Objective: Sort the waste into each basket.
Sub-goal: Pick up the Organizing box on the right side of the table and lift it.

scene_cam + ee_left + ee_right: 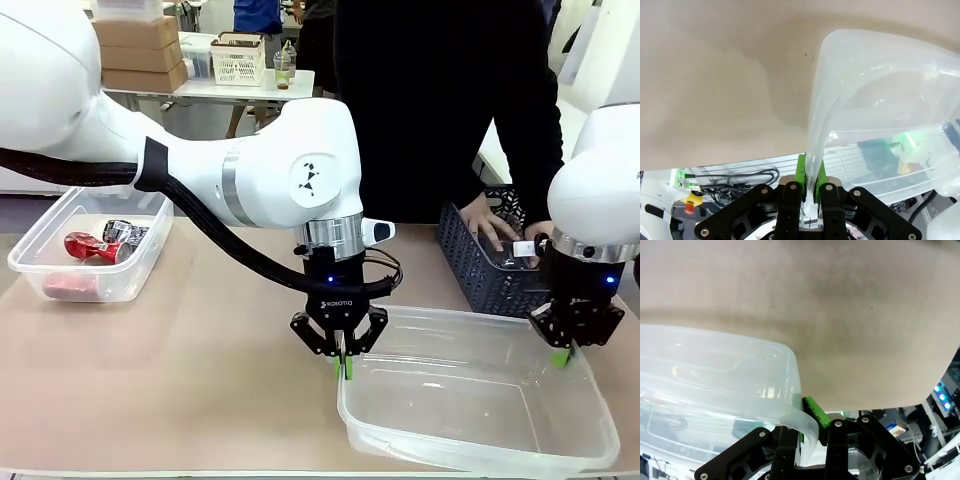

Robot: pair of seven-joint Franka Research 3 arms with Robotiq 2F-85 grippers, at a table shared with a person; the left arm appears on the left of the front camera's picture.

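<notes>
Beige tbl (200,380) in front of me, matt, bare across the middle. Far R on it: dark blue-grey lattice basket (465,250), upright. A person in a black long-sleeved top (430,100) stands opposite me at the far edge, just behind that basket. Bkgd: 2nd tbl (200,92) w/ stacked cardboard boxes (140,45) at L, a white lattice basket (238,60) near the middle, and a clear cup (284,68) w/ a brownish drink just beside it. Someone in a blue top (257,15) is farther back. My L wrist cam: black cables (747,177) looped below the tbl edge, w/ a red-on-yellow knob (690,205) near them.
</notes>
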